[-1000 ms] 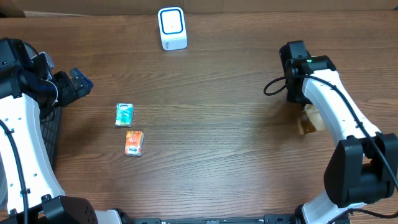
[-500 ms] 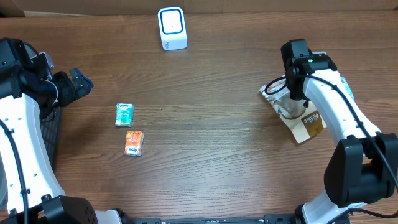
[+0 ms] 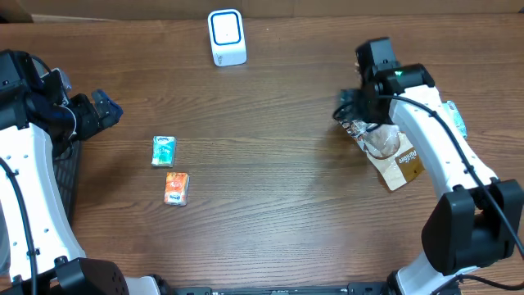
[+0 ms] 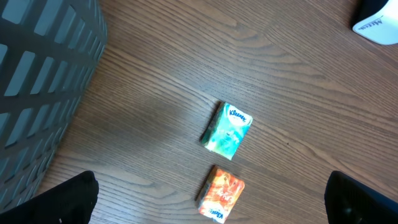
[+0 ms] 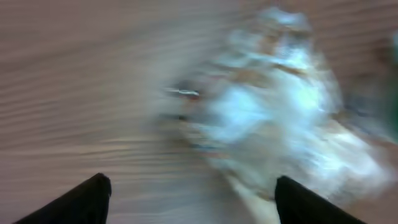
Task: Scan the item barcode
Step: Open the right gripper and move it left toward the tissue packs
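The white scanner (image 3: 227, 37) stands at the far middle of the table, and its corner (image 4: 378, 18) shows in the left wrist view. A clear plastic bag with a brown label (image 3: 395, 157) lies flat on the right. My right gripper (image 3: 350, 111) hovers open over the bag's far left end with nothing between its fingers. In the right wrist view the bag (image 5: 273, 118) is a blur ahead of that gripper (image 5: 193, 190). A teal tissue pack (image 3: 164, 151) and an orange one (image 3: 177, 188) lie on the left. My left gripper (image 3: 105, 109) stands open and empty at the left, high above them.
A dark grey slatted basket (image 4: 37, 81) sits at the left edge of the table, under my left arm (image 3: 24, 156). The teal pack (image 4: 228, 130) and the orange pack (image 4: 221, 194) lie one behind the other below the left wrist camera.
My right gripper has opened and let go of the bag, which now lies on the table. That arm has moved left and towards the far side. The left arm has not moved.
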You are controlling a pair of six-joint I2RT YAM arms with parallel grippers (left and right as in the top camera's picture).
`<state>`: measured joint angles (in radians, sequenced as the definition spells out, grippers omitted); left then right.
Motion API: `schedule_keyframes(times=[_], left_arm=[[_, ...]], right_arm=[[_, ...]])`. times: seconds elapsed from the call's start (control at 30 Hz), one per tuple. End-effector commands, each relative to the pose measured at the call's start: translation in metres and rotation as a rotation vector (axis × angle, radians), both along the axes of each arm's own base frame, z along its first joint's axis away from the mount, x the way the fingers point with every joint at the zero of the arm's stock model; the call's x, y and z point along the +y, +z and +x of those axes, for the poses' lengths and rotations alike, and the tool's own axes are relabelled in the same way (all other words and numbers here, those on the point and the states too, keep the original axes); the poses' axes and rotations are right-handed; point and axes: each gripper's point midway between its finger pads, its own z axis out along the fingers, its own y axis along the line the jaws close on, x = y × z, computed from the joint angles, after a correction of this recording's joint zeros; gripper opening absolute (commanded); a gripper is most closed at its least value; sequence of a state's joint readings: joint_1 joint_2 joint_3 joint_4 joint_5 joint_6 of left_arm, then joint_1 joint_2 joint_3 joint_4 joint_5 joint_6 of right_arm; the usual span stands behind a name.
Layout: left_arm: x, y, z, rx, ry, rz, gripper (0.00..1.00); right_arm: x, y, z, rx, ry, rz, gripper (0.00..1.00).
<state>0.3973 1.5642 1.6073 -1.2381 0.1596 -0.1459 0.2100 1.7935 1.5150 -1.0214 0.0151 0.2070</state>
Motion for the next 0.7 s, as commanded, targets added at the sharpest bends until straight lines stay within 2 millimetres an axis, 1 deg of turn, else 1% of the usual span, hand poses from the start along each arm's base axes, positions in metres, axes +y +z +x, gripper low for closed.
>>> schedule_keyframes(times=[0.0, 0.07, 0.23, 0.4, 0.57, 0.6, 0.67], left_arm=[[0.002, 0.005, 0.003, -0.014, -0.012, 0.015, 0.99], [0.002, 0.005, 0.003, -0.014, -0.012, 0.015, 0.99], [0.002, 0.005, 0.003, -0.014, -0.012, 0.015, 1.0], [0.002, 0.005, 0.003, -0.014, -0.012, 0.015, 1.0], [0.002, 0.005, 0.003, -0.015, -0.011, 0.014, 1.0], [0.001, 0.005, 0.003, -0.016, -0.004, 0.008, 0.99], [0.001, 0.006, 0.003, -0.017, 0.014, -0.005, 1.0]], right_arm=[[0.082, 0.025, -0.007, 0.003, 0.179, 0.375, 1.0], [0.101, 0.028, -0.006, -0.022, 0.227, 0.422, 1.0], [0.128, 0.022, -0.009, -0.027, 0.236, 0.451, 1.0], [0.143, 0.009, -0.009, -0.012, 0.195, 0.438, 1.0], [0.153, -0.013, -0.008, 0.025, 0.142, 0.417, 0.98], [0.155, -0.014, -0.008, 0.028, 0.147, 0.421, 0.98], [0.167, -0.021, -0.012, 0.057, 0.165, 0.451, 0.93]])
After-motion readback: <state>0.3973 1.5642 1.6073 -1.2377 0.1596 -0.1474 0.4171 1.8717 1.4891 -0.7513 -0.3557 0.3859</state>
